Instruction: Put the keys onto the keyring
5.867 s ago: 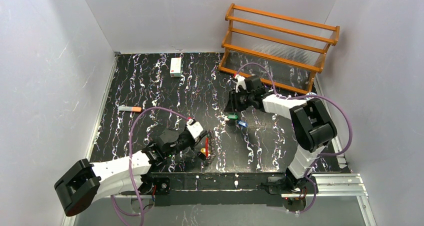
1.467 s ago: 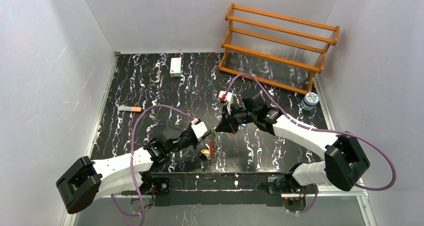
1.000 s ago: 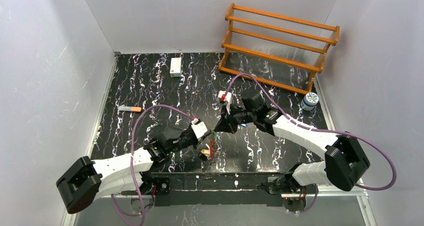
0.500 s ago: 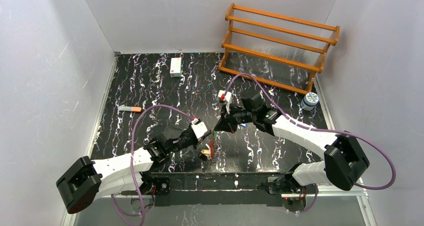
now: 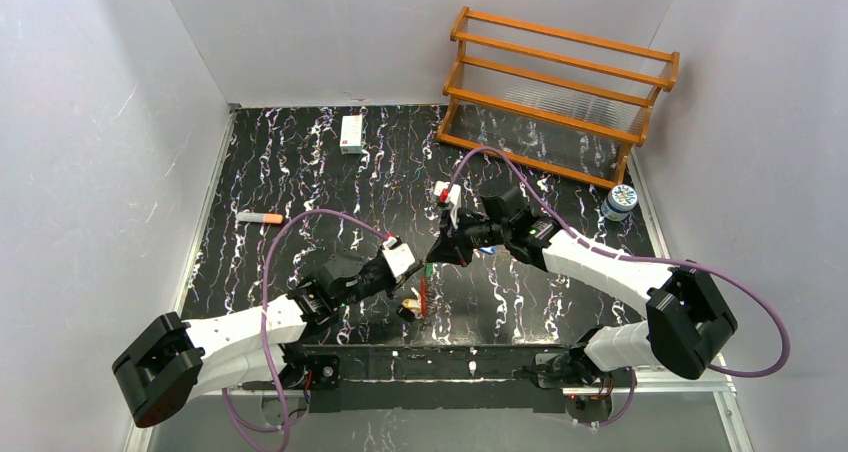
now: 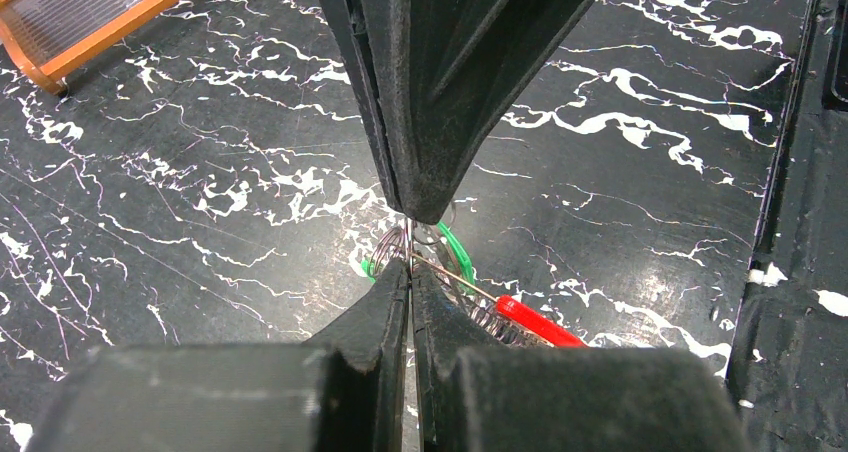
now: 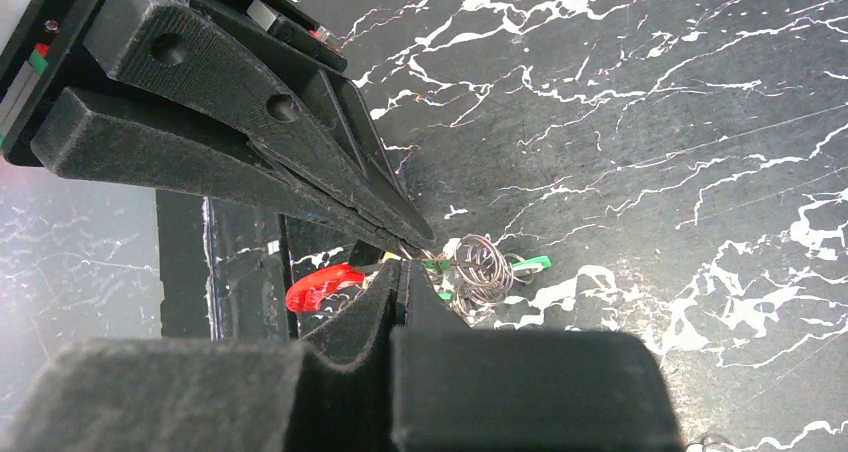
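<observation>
Both claws pressed shut, tip to tip over the near middle of the table [image 5: 300,172]
Your left gripper [image 6: 410,272] nips the keyring [image 6: 530,320] by its wire, likely to steady it; your right gripper [image 7: 400,277] seems to pinch the green key [image 7: 528,264] by its small loop, right against that wire, ready for threading

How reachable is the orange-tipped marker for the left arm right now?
Probably not as is: left gripper is shut on the keyring; otherwise the path to the marker looks free.
</observation>
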Robot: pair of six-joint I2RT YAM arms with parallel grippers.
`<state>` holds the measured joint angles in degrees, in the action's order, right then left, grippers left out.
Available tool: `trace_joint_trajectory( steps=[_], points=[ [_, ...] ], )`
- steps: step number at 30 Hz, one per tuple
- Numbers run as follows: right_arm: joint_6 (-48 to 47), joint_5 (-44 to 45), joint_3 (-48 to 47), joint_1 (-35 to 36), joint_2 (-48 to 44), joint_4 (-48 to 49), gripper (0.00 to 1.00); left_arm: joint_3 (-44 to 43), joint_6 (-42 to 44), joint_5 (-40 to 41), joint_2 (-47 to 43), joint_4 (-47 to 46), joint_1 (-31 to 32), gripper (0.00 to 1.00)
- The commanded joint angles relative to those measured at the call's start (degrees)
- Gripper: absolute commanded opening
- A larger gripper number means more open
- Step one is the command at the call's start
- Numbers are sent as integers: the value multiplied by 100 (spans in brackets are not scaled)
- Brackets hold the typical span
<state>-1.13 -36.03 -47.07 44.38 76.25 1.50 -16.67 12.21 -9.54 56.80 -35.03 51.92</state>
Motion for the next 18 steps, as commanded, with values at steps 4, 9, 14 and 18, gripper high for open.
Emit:
trace_joint_trajectory(
  steps=[4,9,14,18],
  points=[
    [-98,37,-261,37,33,201,1,-159,19,-70,-63,-49,11,0],
    [-163,456,-244,42,49,65,1,-153,19,-65,-87,-53,15,0],
    [-210,742,-180,36,-9,53,1,-144,19,-61,-109,-48,16,0],
    [-189,725,-188,36,58,35,1,-153,27,-51,-102,-48,12,0]
  ],
)
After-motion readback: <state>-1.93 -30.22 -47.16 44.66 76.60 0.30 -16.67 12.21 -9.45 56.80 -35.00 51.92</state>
